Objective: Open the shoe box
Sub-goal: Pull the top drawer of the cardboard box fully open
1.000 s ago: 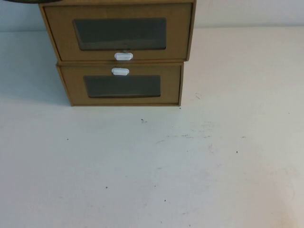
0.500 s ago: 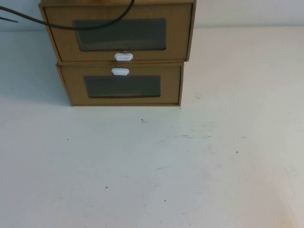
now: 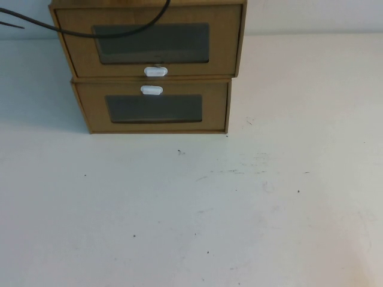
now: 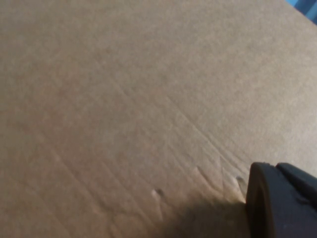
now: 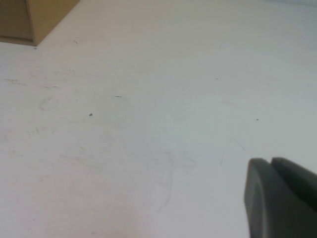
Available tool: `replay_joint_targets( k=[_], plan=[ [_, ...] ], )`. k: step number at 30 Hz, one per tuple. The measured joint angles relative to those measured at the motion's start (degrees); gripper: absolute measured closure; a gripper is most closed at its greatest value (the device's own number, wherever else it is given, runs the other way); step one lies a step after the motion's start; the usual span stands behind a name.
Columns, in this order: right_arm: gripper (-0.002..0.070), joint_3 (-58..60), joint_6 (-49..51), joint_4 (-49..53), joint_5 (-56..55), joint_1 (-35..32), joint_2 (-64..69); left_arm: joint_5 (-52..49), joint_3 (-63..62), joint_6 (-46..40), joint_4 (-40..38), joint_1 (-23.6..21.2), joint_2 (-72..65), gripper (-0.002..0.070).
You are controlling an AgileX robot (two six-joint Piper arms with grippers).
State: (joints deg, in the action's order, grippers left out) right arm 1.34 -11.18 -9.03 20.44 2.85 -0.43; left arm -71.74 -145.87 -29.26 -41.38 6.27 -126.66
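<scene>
The closed right gripper (image 5: pixel 271 171) hovers over the white table (image 5: pixel 148 124), shoe box (image 5: pixel 29 20) apart.

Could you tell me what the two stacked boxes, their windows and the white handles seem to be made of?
Boxes: matte brown cardboard, faintly creased up close. Windows: dark grey and flat, possibly plastic film; hard to tell. Handles: smooth white, likely plastic. The left gripper is close over the cardboard; the right gripper, shut, is over the white table.
</scene>
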Motion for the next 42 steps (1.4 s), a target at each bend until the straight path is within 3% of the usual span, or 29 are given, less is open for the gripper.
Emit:
replay_joint_targets(
  k=[8, 17, 24, 28, 36, 42],
  plan=[
    [0.0691, 0.0, 0.0, -1.7, -2.6, 0.0, 0.0, 0.0, 0.0, 0.0, 0.0, 0.0, 0.0, 0.0680],
    [0.0691, 0.0, -0.1, -33.0, -19.5, 0.0, 0.0, 0.0, 0.0, 0.0, -0.1, 0.0, 0.0, 0.0680],
    [0.0691, -2.7, -0.1, -46.3, -15.1, 0.0, 1.6, 0.0, 0.0, 0.0, -0.3, 0.1, 0.0, 0.0680],
    [0.0691, -11.2, -0.2, -44.1, -6.7, 0.0, 10.9, 0.4, 0.0, 0.1, 0.0, 0.5, 0.0, 0.0680],
    [0.0691, -31.6, -3.0, -28.8, 18.7, 0.0, 36.1, 0.6, 0.0, 0.1, 0.4, 0.7, 0.0, 0.0680],
    [0.0691, -43.6, -8.5, -26.7, 25.7, 1.7, 51.4, 0.6, 0.0, 0.2, 0.4, 0.7, 0.0, 0.0680]
  ],
)
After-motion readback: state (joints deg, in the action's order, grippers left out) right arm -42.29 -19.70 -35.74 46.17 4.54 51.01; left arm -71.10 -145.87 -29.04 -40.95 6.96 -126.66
